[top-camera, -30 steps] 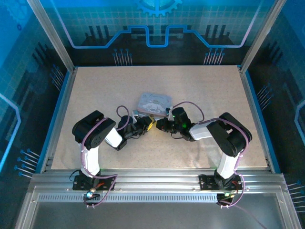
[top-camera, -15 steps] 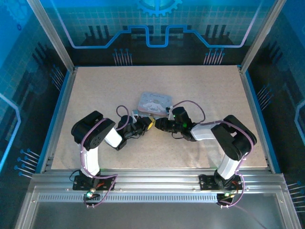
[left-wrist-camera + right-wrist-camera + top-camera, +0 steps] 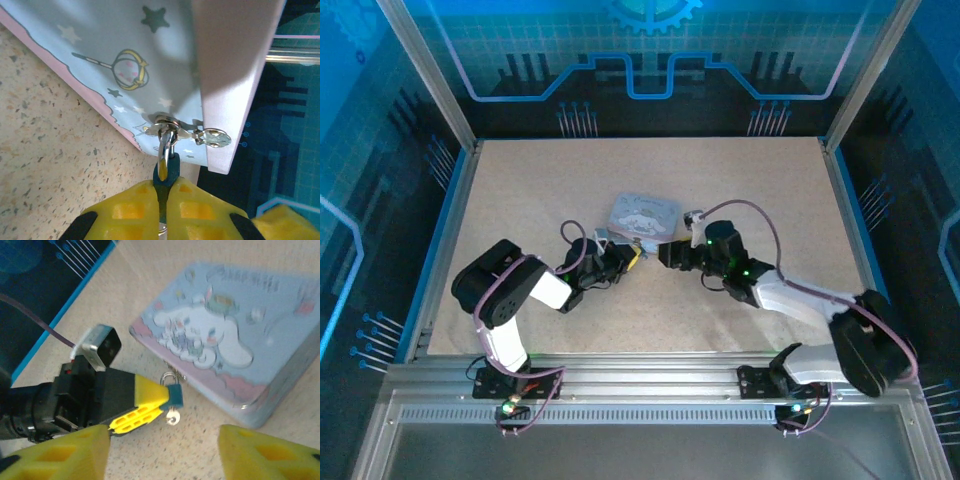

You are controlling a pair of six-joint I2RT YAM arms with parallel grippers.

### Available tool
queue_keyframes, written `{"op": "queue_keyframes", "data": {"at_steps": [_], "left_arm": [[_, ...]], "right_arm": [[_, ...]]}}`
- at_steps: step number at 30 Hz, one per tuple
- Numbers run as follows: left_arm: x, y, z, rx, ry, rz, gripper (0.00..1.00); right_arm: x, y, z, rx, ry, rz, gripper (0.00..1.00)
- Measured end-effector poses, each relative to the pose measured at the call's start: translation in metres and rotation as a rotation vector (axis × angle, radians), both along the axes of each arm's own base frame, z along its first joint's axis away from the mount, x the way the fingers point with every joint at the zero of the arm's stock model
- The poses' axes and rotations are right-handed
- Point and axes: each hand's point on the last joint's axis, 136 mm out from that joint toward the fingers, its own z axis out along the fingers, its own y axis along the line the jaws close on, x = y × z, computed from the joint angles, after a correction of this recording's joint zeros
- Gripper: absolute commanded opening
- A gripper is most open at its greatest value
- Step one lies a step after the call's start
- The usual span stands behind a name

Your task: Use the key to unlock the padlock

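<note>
The padlock is a tiny dark teal block whose silvery shackle hangs through the hasp of the tin. My left gripper is shut on the padlock body, its yellow fingers reaching in from the left. The key, small and silvery, sticks out of the bottom of the padlock. My right gripper is open, its yellow fingers spread wide, a short way in front of the key and not touching it. From above, both grippers meet at the tin's near edge.
The pale blue cartoon tin lies flat in the middle of the speckled table. The left wrist's camera block and cable sit just left of the padlock. A blue rail bounds the table's left side.
The right arm has stretched out low to the right, and its gripper has drawn back slightly from the padlock. The left gripper keeps its hold on the padlock.
</note>
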Motion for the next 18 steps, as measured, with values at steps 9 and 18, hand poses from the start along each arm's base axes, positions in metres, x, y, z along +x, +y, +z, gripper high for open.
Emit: {"op": "queue_keyframes", "data": {"at_steps": [9, 18], "left_arm": [[-0.006, -0.003, -0.003, 0.014, 0.026, -0.012, 0.03], [-0.010, -0.005, 0.004, 0.015, 0.038, -0.019, 0.03]], "right_arm": [[-0.027, -0.009, 0.012, -0.293, -0.413, 0.171, 0.71], [-0.044, 0.012, -0.025, -0.652, -0.633, 0.353, 0.71]]}}
